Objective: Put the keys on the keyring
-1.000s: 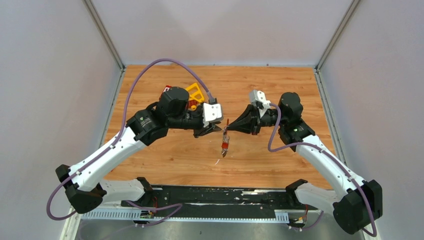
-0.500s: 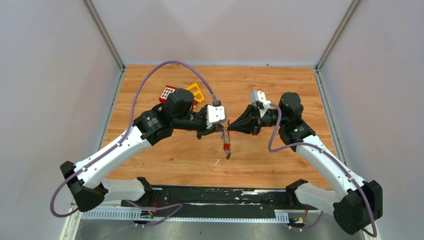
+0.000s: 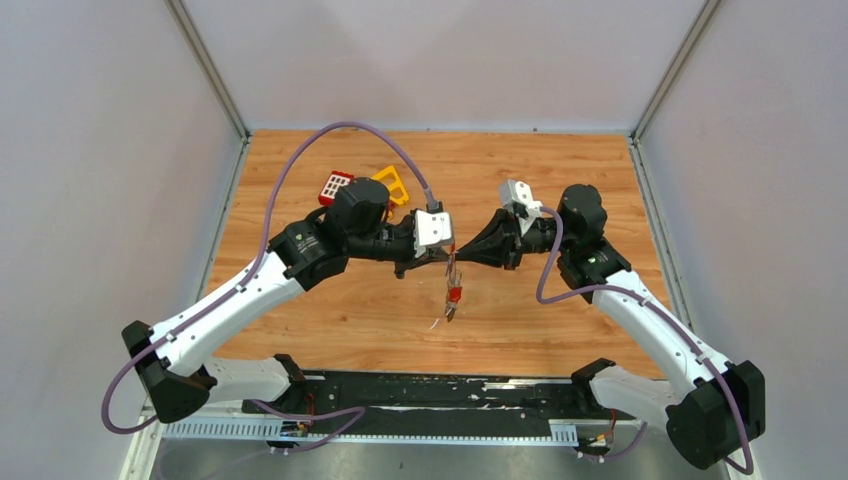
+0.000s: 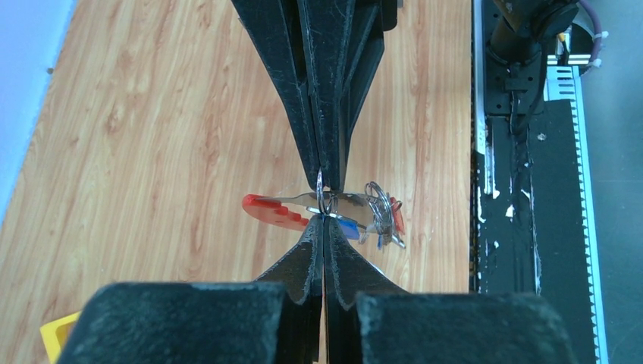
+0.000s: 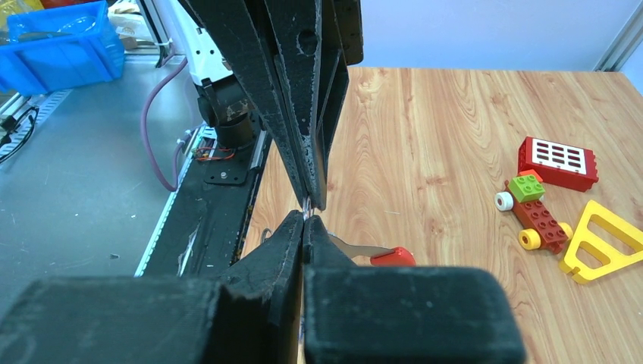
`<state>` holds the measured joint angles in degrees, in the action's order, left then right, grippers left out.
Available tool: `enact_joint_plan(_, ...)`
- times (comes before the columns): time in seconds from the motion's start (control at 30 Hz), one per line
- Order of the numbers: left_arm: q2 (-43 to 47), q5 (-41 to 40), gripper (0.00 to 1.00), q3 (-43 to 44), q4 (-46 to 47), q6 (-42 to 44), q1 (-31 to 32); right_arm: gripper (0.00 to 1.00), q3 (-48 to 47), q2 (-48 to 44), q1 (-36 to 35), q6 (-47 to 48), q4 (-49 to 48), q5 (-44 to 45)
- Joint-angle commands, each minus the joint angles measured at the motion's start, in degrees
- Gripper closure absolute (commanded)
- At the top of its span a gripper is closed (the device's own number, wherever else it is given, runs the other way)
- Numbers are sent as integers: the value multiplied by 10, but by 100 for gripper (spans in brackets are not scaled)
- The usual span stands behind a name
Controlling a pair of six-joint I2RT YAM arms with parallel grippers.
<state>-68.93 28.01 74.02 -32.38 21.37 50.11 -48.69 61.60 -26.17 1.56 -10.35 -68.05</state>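
Since a second ago the left arm has moved only a little and its left fingers [image 4: 302, 258] have closed; its elbow has also come off the toys at the back, so the red block with white buttons [image 3: 336, 186] now shows whole beside the yellow triangular frame [image 3: 393, 184]. Both arms now meet tip to tip above the middle of the desk [image 3: 560, 170]. The left fingers are pressed flat together, with no gap between them. Their tip touches a small silver ring [image 4: 322, 200], but I cannot tell whether any metal is actually nipped between them. The right fingers [image 5: 277, 250] are likewise together and clamped on the keyring [image 3: 453, 292], gripping it at that same silver ring. The keyring hangs below the meeting point, in the air over the wood. In the left wrist view a red toothed piece [image 4: 269, 211] sticks out to one side of the ring. On the other side are the keys [image 4: 347, 227], the nearest with a blue head just beside the left fingertip, and a tangle of further silver rings [image 4: 381, 214] lies beyond it. The right wrist view shows a red head on a silver blade [image 5: 392, 256] just past its own fingertips. Well apart from it, a small toy car of red and green blocks [image 5: 534, 208] stands on the desk near the red block and the yellow frame.
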Motion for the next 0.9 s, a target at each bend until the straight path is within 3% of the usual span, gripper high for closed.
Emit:
enact_joint_plan(0.0, -6, 5, 100, -7, 23, 3, -3, 100, -14, -20, 2, 2, -20, -14)
enact_joint_plan(0.4, -18, 11, 97, -2, 28, -5, -3, 100, -12, -22, 2, 4, -20, -12)
enact_joint_plan(0.63, -22, 5, 78, 17, 19, -1, -3, 100, -10, -22, 2, 17, -9, -9)
enact_joint_plan(0.87, -1, -2, 70, 28, -5, 30, -4, 100, -12, -20, 1, 34, 9, -1)
